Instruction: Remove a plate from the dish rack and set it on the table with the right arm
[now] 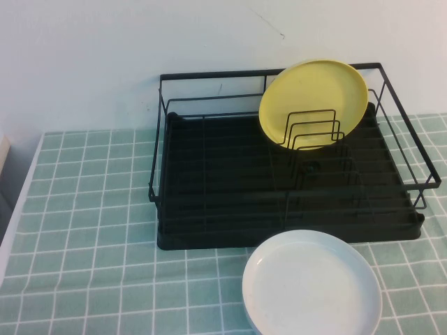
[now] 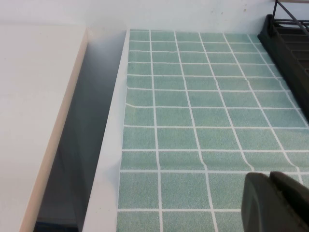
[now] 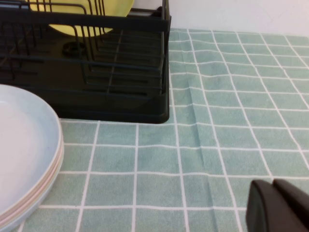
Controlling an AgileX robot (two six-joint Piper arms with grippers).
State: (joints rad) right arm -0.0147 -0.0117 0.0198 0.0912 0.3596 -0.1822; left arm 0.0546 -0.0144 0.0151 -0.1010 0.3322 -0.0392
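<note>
A round yellow plate stands on edge in the black wire dish rack, leaning between the upright dividers at the rack's back right; its lower edge also shows in the right wrist view. The rack sits on the pale green gridded table. Neither arm shows in the high view. My right gripper is shut and empty, low over the cloth, to the right of the rack's near right corner. My left gripper is shut and empty, over the cloth near the table's left edge.
A stack of white plates lies flat on the table in front of the rack, also seen in the right wrist view. The table's left edge drops to a dark gap beside a white surface. A white wall stands behind the rack.
</note>
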